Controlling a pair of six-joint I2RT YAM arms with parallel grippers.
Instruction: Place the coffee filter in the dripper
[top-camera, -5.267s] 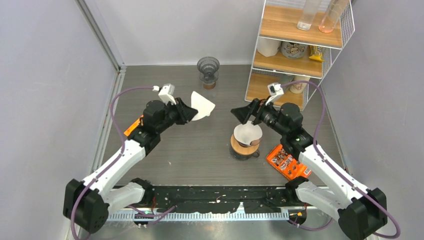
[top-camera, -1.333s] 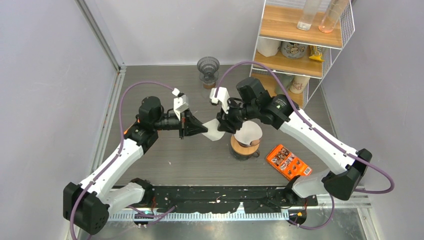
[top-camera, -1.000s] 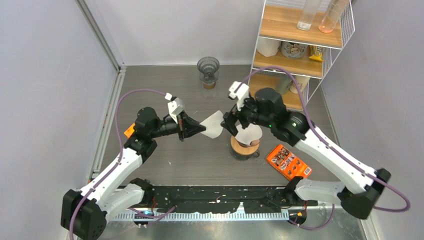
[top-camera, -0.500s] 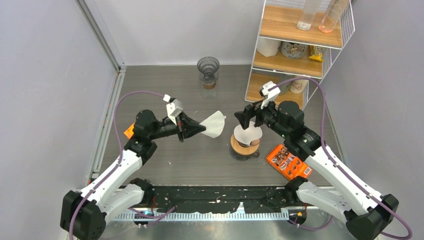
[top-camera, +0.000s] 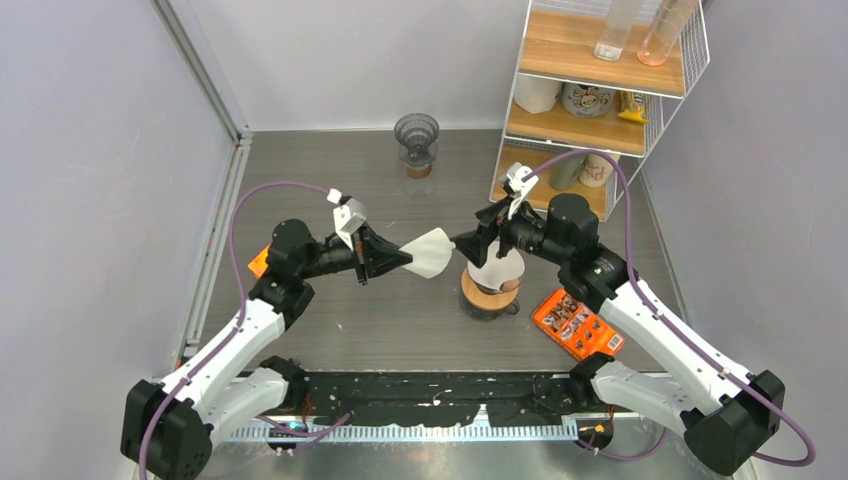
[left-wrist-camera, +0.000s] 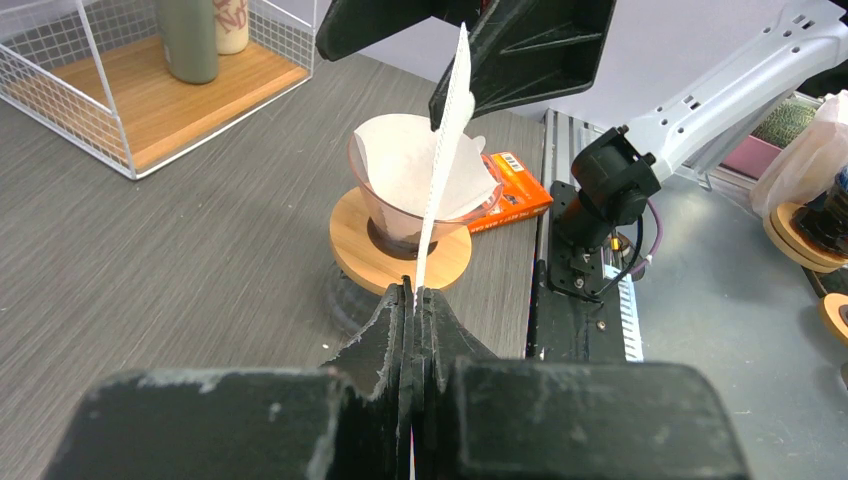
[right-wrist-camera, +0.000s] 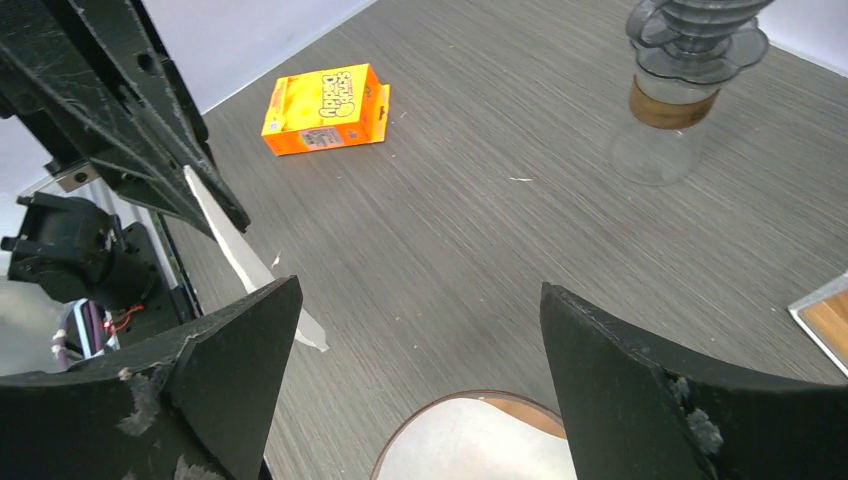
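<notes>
A flat white coffee filter (top-camera: 430, 252) hangs in the air, pinched at one corner by my shut left gripper (top-camera: 404, 259). In the left wrist view the coffee filter (left-wrist-camera: 440, 160) stands edge-on above the left gripper (left-wrist-camera: 413, 295). My right gripper (top-camera: 468, 239) is open, and the filter's far edge reaches just between its fingers without touching them. The filter (right-wrist-camera: 228, 236) passes behind the left one of the right gripper's (right-wrist-camera: 420, 290) fingers. The pink dripper (top-camera: 497, 282) on its wooden base sits just right of the filter, with white paper lining it (left-wrist-camera: 415, 165).
One orange box (top-camera: 577, 324) lies right of the dripper and another (right-wrist-camera: 326, 109) lies by my left arm. A dark glass dripper on a stand (top-camera: 416, 141) is at the back. A wire shelf (top-camera: 590, 95) with cups stands at the back right.
My right gripper pulled back to the right over the dripper, then came left again to the filter's far edge, staying open. The left gripper and filter moved nearer the dripper and rose a little.
</notes>
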